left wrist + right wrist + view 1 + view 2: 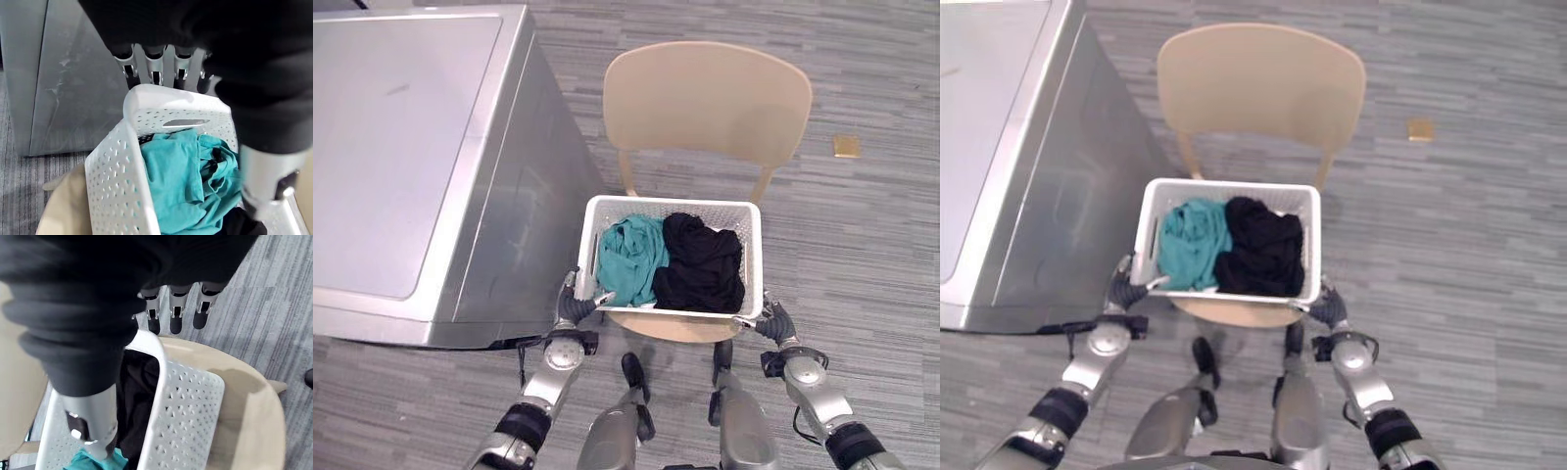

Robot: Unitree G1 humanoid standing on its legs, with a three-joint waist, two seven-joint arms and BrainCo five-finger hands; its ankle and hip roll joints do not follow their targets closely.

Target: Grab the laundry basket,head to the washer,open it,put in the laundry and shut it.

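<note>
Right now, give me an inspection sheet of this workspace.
Surface: chair, tan; its seat bears the basket.
Job's things: basket, white and perforated, upright on the chair seat; teal cloth lies in its washer-side half, black cloth beside it. Washer, grey, lid down, stands to the robot's left of the chair.
Clutter: small tan square on the floor past the chair.
Hands: left hand at the basket's near left corner, thumb inside the rim, fingers outside the wall; right hand at the near right corner, thumb outside the rim.
Cables: thin black ones at the robot's wrists.
Surroundings: floor, grey striped carpet.
</note>
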